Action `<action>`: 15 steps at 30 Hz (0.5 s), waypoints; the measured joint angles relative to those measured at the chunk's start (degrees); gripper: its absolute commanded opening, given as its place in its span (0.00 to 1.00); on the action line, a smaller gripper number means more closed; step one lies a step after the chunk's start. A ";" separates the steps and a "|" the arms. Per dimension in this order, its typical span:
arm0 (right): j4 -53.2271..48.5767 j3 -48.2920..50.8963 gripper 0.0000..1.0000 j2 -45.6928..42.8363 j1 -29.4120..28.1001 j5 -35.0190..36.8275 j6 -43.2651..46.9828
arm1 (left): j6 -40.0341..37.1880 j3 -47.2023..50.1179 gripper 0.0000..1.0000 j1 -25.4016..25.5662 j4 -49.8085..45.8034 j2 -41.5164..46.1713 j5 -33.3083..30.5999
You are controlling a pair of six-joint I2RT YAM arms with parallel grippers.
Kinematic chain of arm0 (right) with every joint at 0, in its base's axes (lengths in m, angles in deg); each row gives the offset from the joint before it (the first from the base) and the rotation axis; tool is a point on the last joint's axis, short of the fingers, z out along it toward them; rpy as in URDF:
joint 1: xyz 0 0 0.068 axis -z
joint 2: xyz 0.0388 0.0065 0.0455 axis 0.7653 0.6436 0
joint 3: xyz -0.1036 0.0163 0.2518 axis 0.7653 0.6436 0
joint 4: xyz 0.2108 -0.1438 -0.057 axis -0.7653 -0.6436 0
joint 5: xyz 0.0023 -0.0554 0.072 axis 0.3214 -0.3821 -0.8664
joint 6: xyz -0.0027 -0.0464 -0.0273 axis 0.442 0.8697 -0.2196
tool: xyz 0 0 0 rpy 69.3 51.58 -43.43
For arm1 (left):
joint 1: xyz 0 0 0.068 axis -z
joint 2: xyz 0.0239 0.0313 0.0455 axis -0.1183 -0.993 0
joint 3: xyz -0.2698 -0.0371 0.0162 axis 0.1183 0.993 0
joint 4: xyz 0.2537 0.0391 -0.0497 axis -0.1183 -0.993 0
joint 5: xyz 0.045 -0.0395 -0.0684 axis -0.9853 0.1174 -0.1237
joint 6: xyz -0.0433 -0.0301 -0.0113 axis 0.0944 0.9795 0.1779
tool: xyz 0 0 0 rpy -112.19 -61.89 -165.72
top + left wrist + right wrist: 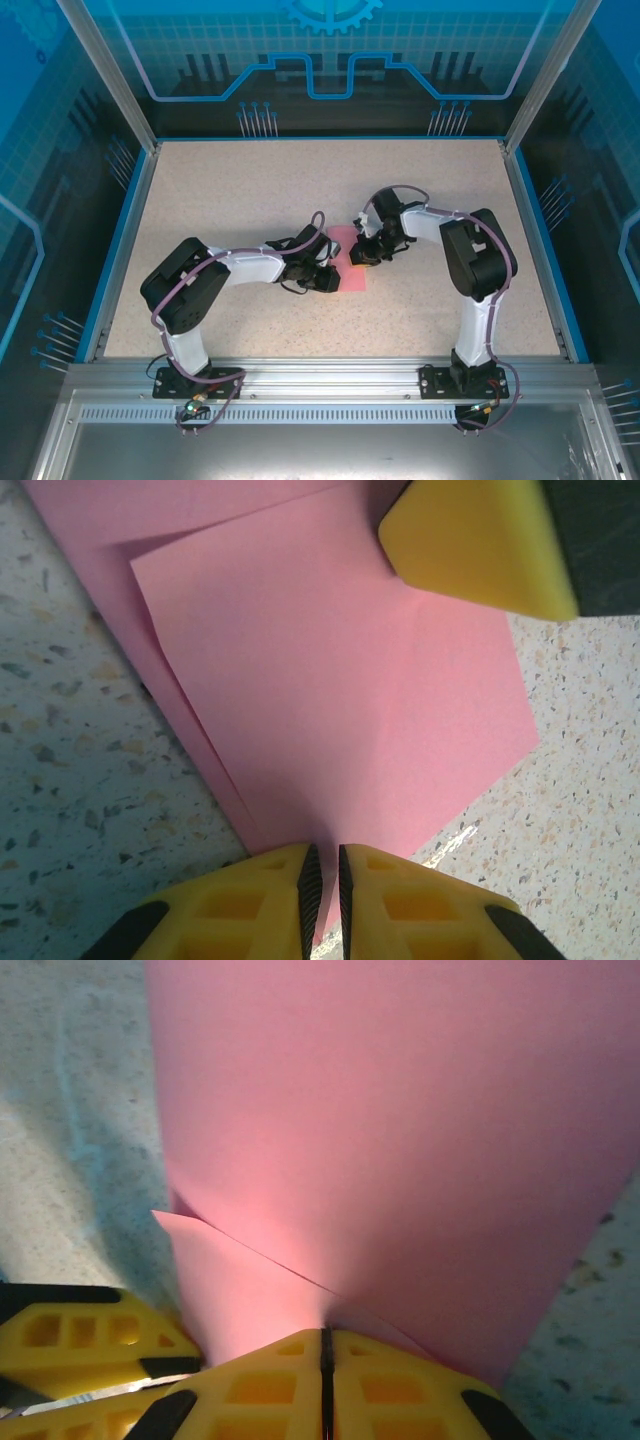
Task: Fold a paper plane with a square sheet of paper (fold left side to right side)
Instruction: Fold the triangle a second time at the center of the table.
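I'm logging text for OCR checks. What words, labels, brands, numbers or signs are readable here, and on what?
None readable. The pink paper is blank, the yellow fingers bear no marking, and the blue back panel carries a gear and line drawing without letters.

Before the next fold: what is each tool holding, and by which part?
Only the right tool grips the thin pink sheet of paper: left tool holds nothing, right tool pinches a lifted edge.

Speckled beige tabletop (pixel 220 200) — blue-edged, seemingly glass panels (pixel 330 60) behind.
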 measured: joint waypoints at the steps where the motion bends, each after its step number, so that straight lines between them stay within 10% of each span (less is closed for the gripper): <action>1: -0.13 -0.13 0.09 0.07 0.04 -0.02 0.00 | 0.02 0.00 0.18 0.00 -0.02 0.04 0.00; 15: -1.05 -0.55 0.09 0.17 -0.13 0.55 0.02 | 0.20 -2.91 0.19 -0.02 -3.23 1.99 2.43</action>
